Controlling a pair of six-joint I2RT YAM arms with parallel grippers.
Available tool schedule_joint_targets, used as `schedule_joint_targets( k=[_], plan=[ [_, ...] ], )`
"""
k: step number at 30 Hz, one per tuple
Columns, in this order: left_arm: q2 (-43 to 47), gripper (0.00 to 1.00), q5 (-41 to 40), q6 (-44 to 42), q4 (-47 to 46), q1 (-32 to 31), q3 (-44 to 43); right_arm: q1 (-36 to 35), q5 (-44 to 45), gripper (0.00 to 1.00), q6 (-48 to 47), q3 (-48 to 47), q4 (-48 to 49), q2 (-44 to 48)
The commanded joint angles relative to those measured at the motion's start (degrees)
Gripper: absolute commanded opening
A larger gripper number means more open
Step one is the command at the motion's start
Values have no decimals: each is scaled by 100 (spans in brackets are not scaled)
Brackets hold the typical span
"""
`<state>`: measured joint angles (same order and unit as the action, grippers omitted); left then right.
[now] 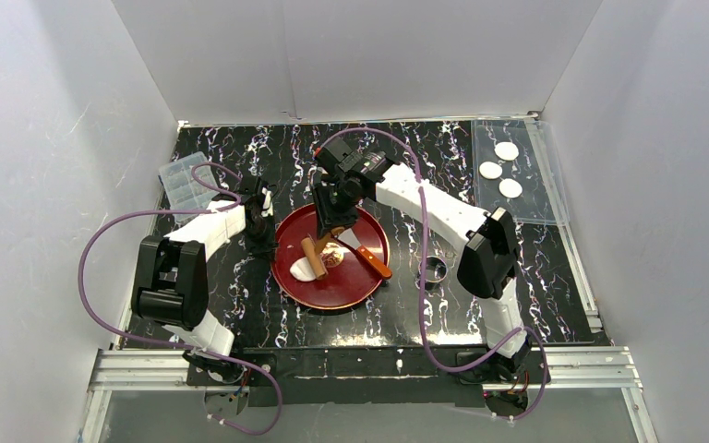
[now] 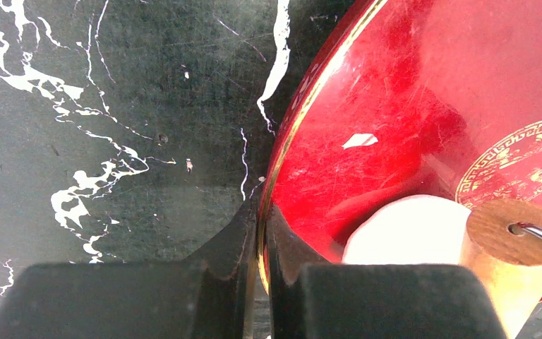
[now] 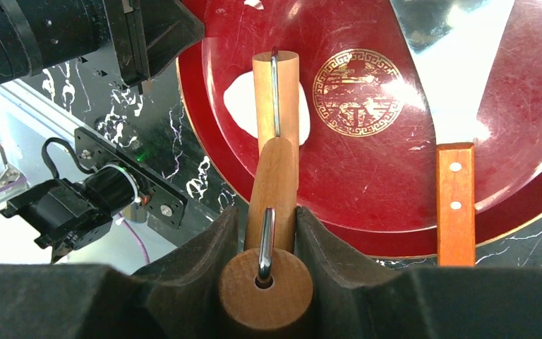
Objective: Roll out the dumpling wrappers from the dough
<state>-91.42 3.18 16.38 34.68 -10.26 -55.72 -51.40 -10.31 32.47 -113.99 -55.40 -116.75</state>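
Wooden rolling pin (image 3: 276,159) held by handle in right end effector (image 3: 269,232), jaws half-closed around it, so roller can bear down. Pin's long axis runs bottom to top of right wrist frame, roller end on dough (image 3: 238,102), left part of plate. Dough: pale oval, apparently longer across roller; middle hidden. Left end effector (image 2: 262,212) pinched shut on red plate (image 2: 310,99) rim, likely steadying it. Three wrappers (image 1: 499,169) upper right of top view, close together.

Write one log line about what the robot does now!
left fingers: shut on rim of red plate | right fingers: gripping rolling pin, roller on dough | dumpling wrappers: three on clear tray
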Motion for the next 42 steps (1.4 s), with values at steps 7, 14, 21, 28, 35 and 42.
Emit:
schedule_joint_targets(
  k=[7, 14, 21, 28, 35, 42],
  plan=[
    [179, 0, -362, -118, 66, 15, -25, -3, -18, 1, -101, 165, 213, -372],
    [179, 0, -353, -118, 52, 16, -21, 6, 345, 1, -205, 866, 269, -230],
    [198, 0, -353, -113, 57, 15, -26, 148, 718, 1, -358, 1226, 205, 92],
    [232, 0, -353, -117, 52, 16, -17, 102, 332, 1, -216, 1030, 310, -38],
    [241, 0, -345, -113, 55, 16, -11, -235, -229, 1, 29, 600, 469, -447],
    [195, 0, -372, -132, 48, 16, 13, -257, -396, 1, 93, 542, 693, -507]
  ],
)
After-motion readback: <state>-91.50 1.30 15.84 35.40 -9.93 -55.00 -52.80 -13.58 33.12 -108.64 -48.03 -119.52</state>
